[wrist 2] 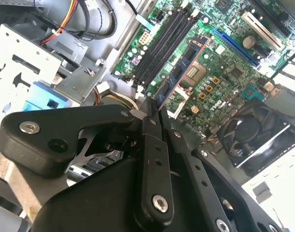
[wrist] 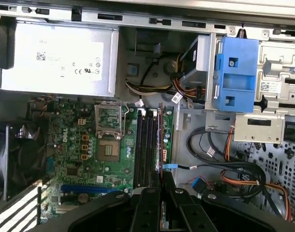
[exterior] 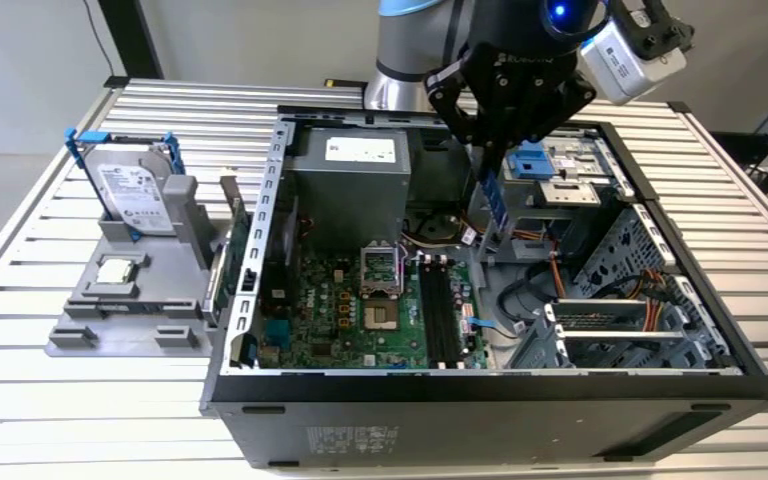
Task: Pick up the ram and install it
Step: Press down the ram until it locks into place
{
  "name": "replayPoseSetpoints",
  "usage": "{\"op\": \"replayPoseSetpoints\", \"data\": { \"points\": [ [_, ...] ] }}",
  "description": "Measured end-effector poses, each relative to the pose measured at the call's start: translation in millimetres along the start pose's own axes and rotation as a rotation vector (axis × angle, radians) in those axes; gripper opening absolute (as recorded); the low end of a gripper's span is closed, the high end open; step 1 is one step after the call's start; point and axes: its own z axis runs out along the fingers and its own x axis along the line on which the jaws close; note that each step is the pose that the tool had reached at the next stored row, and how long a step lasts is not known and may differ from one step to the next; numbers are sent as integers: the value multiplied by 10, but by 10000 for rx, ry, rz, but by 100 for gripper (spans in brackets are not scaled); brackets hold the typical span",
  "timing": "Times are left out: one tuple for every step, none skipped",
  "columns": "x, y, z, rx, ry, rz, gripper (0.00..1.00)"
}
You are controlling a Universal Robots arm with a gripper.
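We find an open computer case on a slatted table. At the exterior view's left, a holder carries a hard drive upright, with a processor chip before it. Inside the case, the power supply sits behind the motherboard. The ram hangs in the gripper over the case, near the memory slots.

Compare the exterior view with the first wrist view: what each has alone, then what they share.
Exterior view alone: the hard drive in its blue frame and the processor chip on the grey stand beside the case. First wrist view alone: the black fan. Shared: the gripper shut on the ram, the memory slots and the power supply.
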Motion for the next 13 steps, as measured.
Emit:
{"op": "replayPoseSetpoints", "data": {
  "points": [
    [0, 1, 7, -2, 0, 1, 0],
    [1, 0, 18, -2, -1, 1, 0],
    [0, -1, 32, -1, 0, 1, 0],
    [0, 0, 45, -1, 0, 2, 0],
    [-1, -1, 61, 0, 0, 2, 0],
    [-3, -1, 82, -1, 0, 1, 0],
    [-5, -1, 99, -2, 0, 2, 0],
    [-7, -2, 117, -1, 0, 3, 0],
    [-9, -2, 136, -2, 0, 6, 0],
    [-11, -2, 154, -1, -1, 20, 0],
    [-13, -3, 172, 1, -1, 63, 0],
    [-15, -3, 190, 4, -1, 133, 0],
    [-16, -3, 208, 7, -2, 219, 0]
  ]
}}
